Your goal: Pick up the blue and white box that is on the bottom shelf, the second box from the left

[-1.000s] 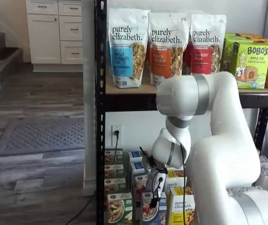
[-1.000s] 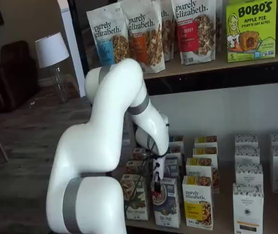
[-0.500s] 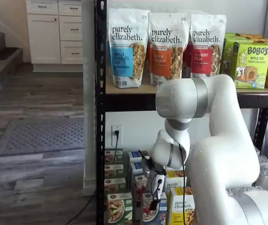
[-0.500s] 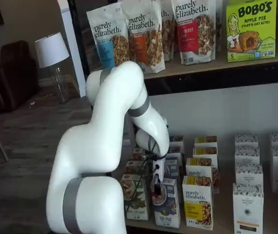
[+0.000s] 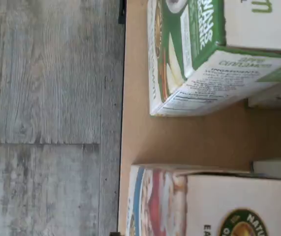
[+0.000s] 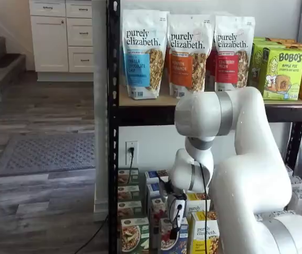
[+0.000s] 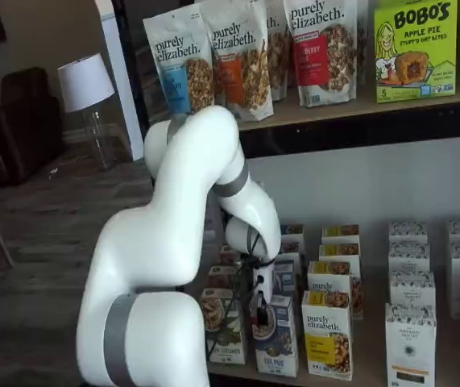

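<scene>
The job is not done yet. The blue and white box (image 7: 276,339) stands on the bottom shelf (image 7: 358,377), in the front row, with its foot flat on the board. A green box (image 7: 220,326) stands just beside it on one side and a yellow box (image 7: 328,334) on the other side. The box has not been lifted. What is left is to close on the box and bring it up and out of the row.

The big white arm (image 7: 173,242) bends over from in front of the shelves. Its end points down into the front row. The gripper (image 7: 257,314) hangs right at the top of the blue and white box in both shelf views (image 6: 174,231). Only thin black fingers and a cable show there. The gripper is open and does not have hold of the box yet.

The wrist view looks down on the top of the blue and white box (image 5: 219,201), with the green box (image 5: 199,54) near it and the wood floor (image 5: 46,118) past the shelf edge
</scene>
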